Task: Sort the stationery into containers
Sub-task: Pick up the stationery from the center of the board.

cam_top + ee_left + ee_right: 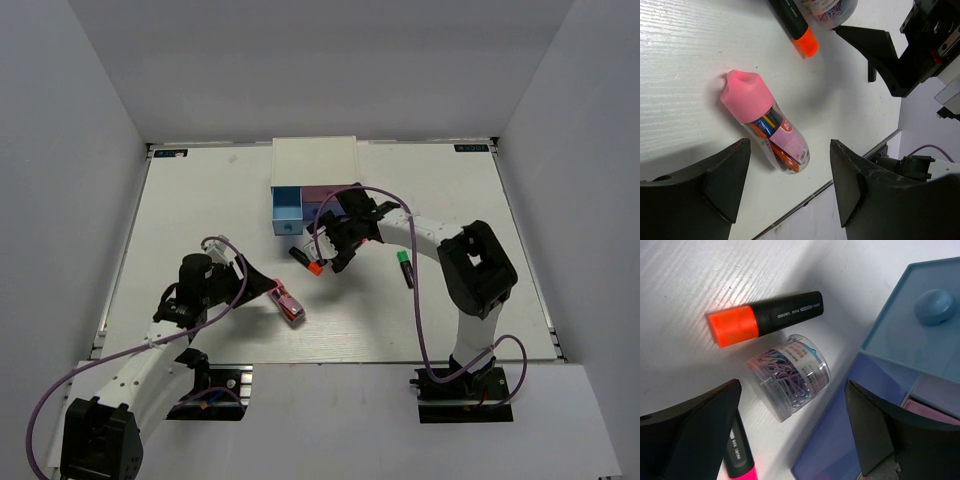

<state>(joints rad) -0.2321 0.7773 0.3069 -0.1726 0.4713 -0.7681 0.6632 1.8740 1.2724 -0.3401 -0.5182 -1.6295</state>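
White table (200, 200), grey walls (300, 60).

Top view: white cabinet (313, 160) at the far edge, its blue drawer (288, 210) pulled out. The left gripper (268, 292) is toward the near edge, and the right gripper (335, 252) is in front of the drawers.

Left wrist: jaws spread and empty. A pink-capped tube (767, 125) lies flat ahead, cap up-left. It is probably light, smooth and prone to roll, so grasp it across the clear body.

Right wrist: jaws spread and empty over a tub of clips (790, 375), beside the orange marker (765, 317), whose cap points left.

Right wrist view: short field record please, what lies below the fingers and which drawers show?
orange-capped marker: flat on the table
paper-clip tub: clear, pastel clips inside, beside that marker
pink-capped marker: partly hidden by a finger
blue drawer: knob showing
blue-purple drawer: next to the tub
right fingers: apart, holding nothing
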